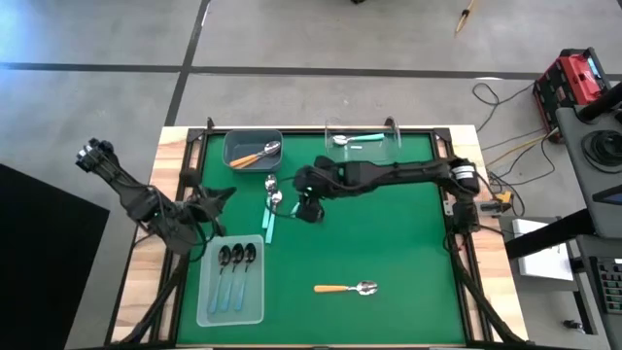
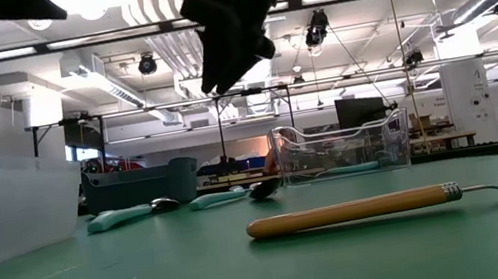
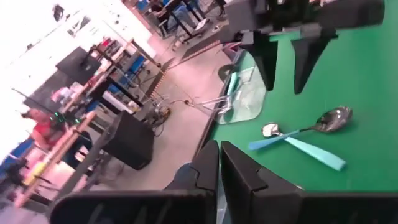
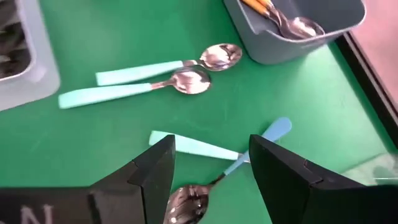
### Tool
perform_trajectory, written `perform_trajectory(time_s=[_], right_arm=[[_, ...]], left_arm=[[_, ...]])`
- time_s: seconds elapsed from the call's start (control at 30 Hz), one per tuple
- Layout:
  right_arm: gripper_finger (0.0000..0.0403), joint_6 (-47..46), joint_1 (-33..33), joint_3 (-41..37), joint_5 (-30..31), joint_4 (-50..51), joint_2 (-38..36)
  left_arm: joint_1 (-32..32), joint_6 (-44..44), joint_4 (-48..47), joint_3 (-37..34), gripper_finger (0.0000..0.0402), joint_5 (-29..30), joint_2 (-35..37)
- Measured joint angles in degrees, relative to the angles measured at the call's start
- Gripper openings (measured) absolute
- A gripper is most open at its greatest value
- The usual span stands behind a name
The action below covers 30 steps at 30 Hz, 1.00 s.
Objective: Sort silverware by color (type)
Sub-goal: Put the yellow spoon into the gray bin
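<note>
Centrally, several teal-handled spoons [image 4: 140,73] with polished silver bowls lay loose on the green table mat [image 1: 389,233], two side by side and one crossed with a blue-handled spoon. The right gripper [image 4: 211,168] hung directly above the crossed pair [image 4: 214,152], its dark angular fingers [image 4: 155,171] partly open and holding nothing. One orange-handled spoon [image 1: 345,288], smooth wooden-looking grip and shiny bowl, lay alone near the front edge. More orange-handled spoons [image 1: 260,153] sat in the grey rectangular bin [image 1: 233,141] at the back left. A clear plastic bin [image 1: 394,131] at the back held a single teal spoon [image 1: 350,139]. Three dark-bowled spoons [image 1: 236,264] with thin pale-blue handles rested in the translucent tray [image 1: 209,306] at the front left. The left gripper [image 3: 219,168] waited at the table's left edge, fingers pressed together, empty.
</note>
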<state>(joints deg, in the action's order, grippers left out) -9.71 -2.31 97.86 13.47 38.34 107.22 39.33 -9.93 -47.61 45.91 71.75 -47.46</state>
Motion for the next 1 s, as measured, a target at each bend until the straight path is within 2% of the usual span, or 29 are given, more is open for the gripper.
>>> perform_trajectory(time_s=[0.1,0.23,0.4,0.5,0.73,0.87,1.0], right_arm=[[0.0195,-1.6,-1.44,5.85,-0.24,4.54,3.75],[0.0195,-2.24,-3.43,14.97,-1.05,10.24,9.02],[0.0195,-1.98,-5.64,25.22,-5.95,16.96,15.38],[0.0195,-1.09,-6.24,29.71,-7.53,20.36,18.04],[0.0195,3.35,-6.25,33.77,-7.58,25.13,20.69],[0.0195,3.6,-6.25,33.77,-7.71,29.8,20.72],[0.0195,3.26,-6.25,33.18,-7.71,34.07,20.72]], left_arm=[[-0.66,1.15,4.4,-3.43,0.0,-1.42,1.96],[-0.9,9.29,12.44,-5.53,0.0,-6.87,2.33],[-0.95,11.67,13.66,-5.99,0.0,-15.33,1.64],[-0.98,11.77,14.86,-6.01,0.0,-16.4,1.12],[-0.98,12.38,24.34,-6.01,0.0,-17.71,0.4],[-1.08,16.24,34.18,-6.24,0.0,-23.83,-1.05],[-2.15,21.0,49.61,-9.27,0.0,-31.2,-4.56]])
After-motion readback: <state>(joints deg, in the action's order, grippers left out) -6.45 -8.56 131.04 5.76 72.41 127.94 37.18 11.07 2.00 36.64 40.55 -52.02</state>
